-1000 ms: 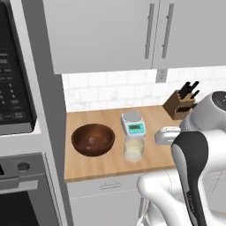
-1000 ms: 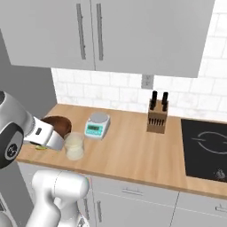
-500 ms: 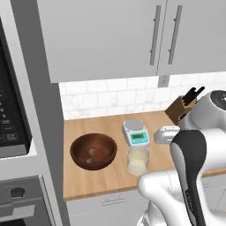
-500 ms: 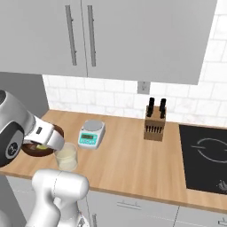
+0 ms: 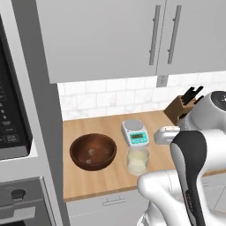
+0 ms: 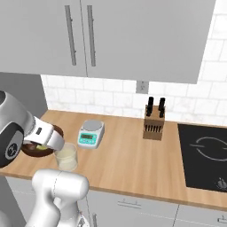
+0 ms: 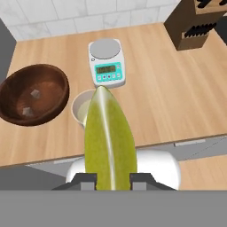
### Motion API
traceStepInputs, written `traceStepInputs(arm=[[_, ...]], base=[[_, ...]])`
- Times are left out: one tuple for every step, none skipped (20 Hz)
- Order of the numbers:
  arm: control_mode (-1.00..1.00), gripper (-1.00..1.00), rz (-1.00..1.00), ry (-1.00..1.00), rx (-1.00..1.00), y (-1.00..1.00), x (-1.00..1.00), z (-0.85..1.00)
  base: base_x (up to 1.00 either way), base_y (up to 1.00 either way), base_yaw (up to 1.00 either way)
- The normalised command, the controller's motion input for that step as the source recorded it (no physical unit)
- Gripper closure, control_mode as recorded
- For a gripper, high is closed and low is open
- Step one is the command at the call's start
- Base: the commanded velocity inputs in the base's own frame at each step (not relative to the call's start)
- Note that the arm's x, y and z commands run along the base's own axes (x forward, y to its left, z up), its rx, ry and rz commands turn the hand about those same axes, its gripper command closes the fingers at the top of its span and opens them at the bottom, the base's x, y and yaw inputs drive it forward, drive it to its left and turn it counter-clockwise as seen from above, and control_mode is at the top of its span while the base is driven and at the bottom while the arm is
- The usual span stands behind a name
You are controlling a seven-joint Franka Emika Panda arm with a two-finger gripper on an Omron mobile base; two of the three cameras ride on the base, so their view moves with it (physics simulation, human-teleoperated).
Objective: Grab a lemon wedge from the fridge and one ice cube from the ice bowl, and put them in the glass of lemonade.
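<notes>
Wooden table carries everything. Ice bowl sits left with ice cubes inside; digital scale behind the glass of lemonade, which stands just right of the bowl. My claw is pinched narrow on the lemon wedge, high above the glass. I'd judge the drop needs the wedge tip centred over the rim, lowered close before opening, so it can't bounce onto the table.

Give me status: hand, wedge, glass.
Hand shut on lemon wedge. Glass of lemonade on counter between ice bowl and scale; wedge not in yet. Nothing in the way.
</notes>
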Motion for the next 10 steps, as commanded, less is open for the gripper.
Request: traceStepInputs(arm=[[1.00,1.00,0.00,0.00,0.00,0.00,0.00,0.00],[1.00,1.00,0.00,0.00,0.00,0.00,0.00,0.00],[1.00,1.00,0.00,0.00,0.00,0.00,0.00,0.00],[1.00,1.00,0.00,0.00,0.00,0.00,0.00,0.00],[1.00,1.00,0.00,0.00,0.00,0.00,0.00,0.00],[1.00,1.00,0.00,0.00,0.00,0.00,0.00,0.00],[-1.00,1.00,0.00,0.00,0.00,0.16,0.12,0.00],[-1.00,1.00,0.00,0.00,0.00,0.28,0.16,-0.04],[-1.00,1.00,0.00,0.00,0.00,0.36,0.23,-0.10],[-1.00,1.00,0.00,0.00,0.00,0.39,0.27,-0.13]], base=[[0.24,0.06,0.00],[0.21,0.07,0.00],[0.16,0.13,0.00],[0.12,0.14,-0.01],[0.11,0.12,0.00],[0.09,0.11,0.00],[0.00,0.00,0.00],[0.00,0.00,0.00],[0.00,0.00,0.00],[0.00,0.00,0.00]])
